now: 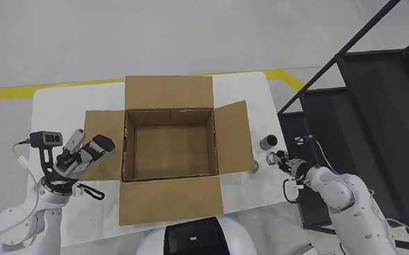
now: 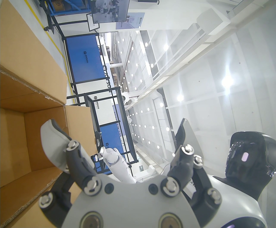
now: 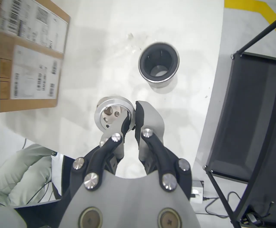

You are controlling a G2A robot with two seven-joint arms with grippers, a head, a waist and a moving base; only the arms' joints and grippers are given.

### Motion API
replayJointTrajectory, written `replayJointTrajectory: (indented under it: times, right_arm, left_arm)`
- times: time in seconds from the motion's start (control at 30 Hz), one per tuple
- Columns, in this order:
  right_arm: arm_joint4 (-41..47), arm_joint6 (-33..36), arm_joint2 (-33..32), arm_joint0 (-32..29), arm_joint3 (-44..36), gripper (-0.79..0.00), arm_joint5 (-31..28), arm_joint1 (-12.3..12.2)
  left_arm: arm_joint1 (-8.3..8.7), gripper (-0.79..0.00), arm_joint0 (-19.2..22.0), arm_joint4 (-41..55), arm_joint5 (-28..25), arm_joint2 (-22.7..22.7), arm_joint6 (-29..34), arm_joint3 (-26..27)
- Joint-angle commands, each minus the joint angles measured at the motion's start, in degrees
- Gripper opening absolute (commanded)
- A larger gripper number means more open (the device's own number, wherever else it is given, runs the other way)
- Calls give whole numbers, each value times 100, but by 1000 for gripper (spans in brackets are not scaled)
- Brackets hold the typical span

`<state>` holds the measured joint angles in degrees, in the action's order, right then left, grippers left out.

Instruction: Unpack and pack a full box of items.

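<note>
Box: we see the cardboard box (image 1: pixel 169 117) open in the middle of the white bench (image 1: pixel 57 111). All four flaps are folded outward and the inside shows bare cardboard floor.
Silver ring: a small flanged metal ring (image 3: pixel 107 114) sits off the box's right side, near the front corner of the right flap. We see holes in its base in the right wrist view.
Sleeve: a short metal sleeve (image 3: pixel 159 62) with a dark lining stands upright on the bench. It is near the ring and apart from it, on the side farther from the robot.
Right pincer: the right pincer (image 3: pixel 133 114) is down at the ring and closed onto its wall. One finger is inside the bore and the other outside, with the rim pinched between them. We cannot tell whether the ring is lifted off the bench.
Left pincer: the left pincer (image 2: pixel 117 129) is spread wide and holds nothing. It sits over the bench's left part, just beside the box's left flap, tilted up toward the ceiling.
Labelled cardboard: a cardboard face with white printed labels (image 3: pixel 32 54) lies near the ring. We cannot tell which flap it is.
Rack: a black metal rack (image 1: pixel 370 105) stands off the bench's right edge, beside the right arm.
</note>
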<state>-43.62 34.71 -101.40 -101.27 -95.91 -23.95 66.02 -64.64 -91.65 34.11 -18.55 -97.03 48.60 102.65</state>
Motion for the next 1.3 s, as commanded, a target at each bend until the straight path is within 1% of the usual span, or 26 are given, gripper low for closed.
replayJointTrajectory:
  times: [0.0,0.1,0.2,0.27,0.37,0.47,0.63,0.7,0.77,0.8,0.87,0.97,1.0,1.03,1.07,1.1,1.17,1.27]
  right_arm:
    - [413,-133,-279,-252,-260,-785,-134,-11]
    - [925,-405,-606,-565,-622,-785,-511,-23]
    - [1128,-644,-773,-700,-1062,-785,-823,-32]
    - [1175,-817,-792,-702,-1325,-785,-977,-33]
    - [1066,-958,-576,-515,-1707,-785,-1247,-39]
    - [781,-784,-38,0,-1806,-785,-1344,-53]
    - [236,-307,1237,1274,-1382,-785,-1072,-23]
    - [111,-226,1665,1653,-1207,-785,-955,9]
    - [-20,-124,2232,2127,-941,-785,-724,66]
    - [-75,-97,2402,2254,-886,-785,-675,85]
    - [-215,20,2969,2645,-648,-785,-414,160]
    - [-444,180,3685,3074,-306,-785,-97,271]
    - [-512,201,3812,3177,-227,-785,-20,296]
    - [-429,154,4077,3313,-62,-742,80,356]
    - [-389,153,4189,3380,30,-108,103,381]
    - [-375,166,4347,3486,137,0,101,416]
    - [-234,44,4532,3616,301,0,57,469]
    - [-132,-69,4547,3659,402,0,-73,478]
  left_arm:
    - [0,0,0,0,0,0,0,0]
    - [0,0,0,0,0,0,0,0]
    - [0,0,0,0,0,0,0,0]
    - [0,0,0,0,0,0,0,0]
    - [0,0,0,0,0,0,0,0]
    - [0,0,0,0,0,0,0,0]
    - [0,0,0,0,0,0,0,0]
    - [0,0,0,0,0,0,0,0]
    - [0,0,0,0,0,0,0,0]
    - [0,0,0,0,0,0,0,0]
    - [0,0,0,0,0,0,0,0]
    - [0,0,0,0,0,0,0,0]
    - [0,0,0,0,0,0,0,0]
    - [0,0,0,0,0,0,0,0]
    - [0,0,0,0,0,0,0,0]
    - [0,0,0,0,0,0,0,0]
    - [0,0,0,0,0,0,0,0]
    - [0,0,0,0,0,0,0,0]
